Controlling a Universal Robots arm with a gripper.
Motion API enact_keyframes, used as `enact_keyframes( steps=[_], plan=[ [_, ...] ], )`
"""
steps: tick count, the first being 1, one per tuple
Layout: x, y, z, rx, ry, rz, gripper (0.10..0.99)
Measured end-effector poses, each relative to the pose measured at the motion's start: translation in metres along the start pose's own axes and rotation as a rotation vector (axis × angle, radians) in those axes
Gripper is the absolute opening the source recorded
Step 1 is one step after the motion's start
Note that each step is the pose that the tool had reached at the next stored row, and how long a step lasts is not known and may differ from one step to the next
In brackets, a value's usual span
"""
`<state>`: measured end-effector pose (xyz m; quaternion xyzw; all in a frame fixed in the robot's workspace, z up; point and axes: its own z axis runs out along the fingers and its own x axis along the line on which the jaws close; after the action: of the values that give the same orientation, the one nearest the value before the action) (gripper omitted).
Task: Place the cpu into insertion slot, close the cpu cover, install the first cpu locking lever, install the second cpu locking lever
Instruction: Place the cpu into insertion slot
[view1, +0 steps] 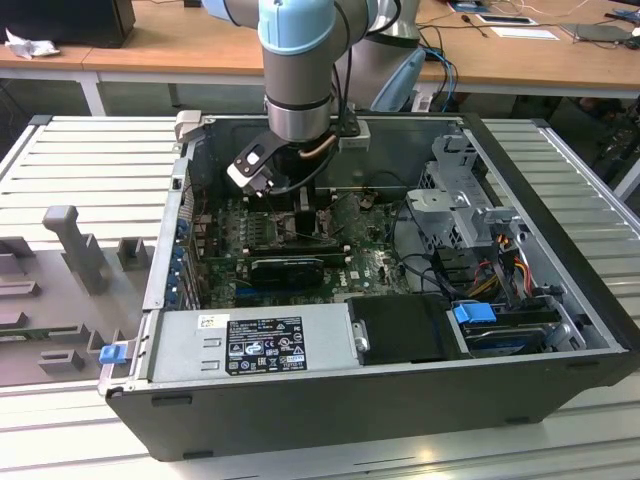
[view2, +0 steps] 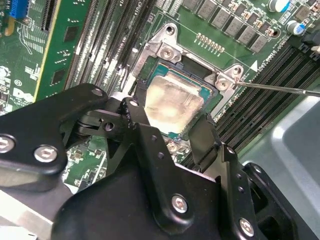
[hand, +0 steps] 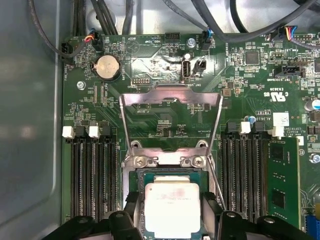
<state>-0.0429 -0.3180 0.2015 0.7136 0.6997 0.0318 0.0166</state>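
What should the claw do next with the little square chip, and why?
Probably close the fingers on the cpu's edges. The claw is open around it at the insertion slot, and the cpu cover stands open. Whether it already sits flat, I cannot tell.

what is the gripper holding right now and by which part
The gripper holds nothing; the cpu sits between its open fingers, at the insertion slot.
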Motion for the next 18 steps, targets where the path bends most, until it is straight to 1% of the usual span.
enact_keyframes(
  steps=[1, 2, 5, 10, 12, 15, 17, 18],
  plan=[
    [0.0003, 0.0, 0.0, 0.0, 0.0013, 0.0, 0.604],
    [0.0008, 0.0, 0.0002, 0.0, 0.0046, 0.0, 0.604],
    [0.001, 0.0, -0.0006, 0.0, 0.0045, 0.0, 0.604],
    [0.0012, 0.0006, -0.0081, 0.0, -0.0033, 0.0, 0.604],
    [0.0012, 0.0007, -0.0093, 0.0, -0.0069, -0.001, 0.588],
    [0.0005, 0.0007, -0.01, 0.0, -0.0135, -0.001, 0.4],
    [0.0004, 0.0007, -0.0106, 0.0, -0.0161, -0.001, 0.278],
    [0.0004, 0.0008, -0.0112, 0.0, -0.0172, -0.001, 0.278]
  ],
)
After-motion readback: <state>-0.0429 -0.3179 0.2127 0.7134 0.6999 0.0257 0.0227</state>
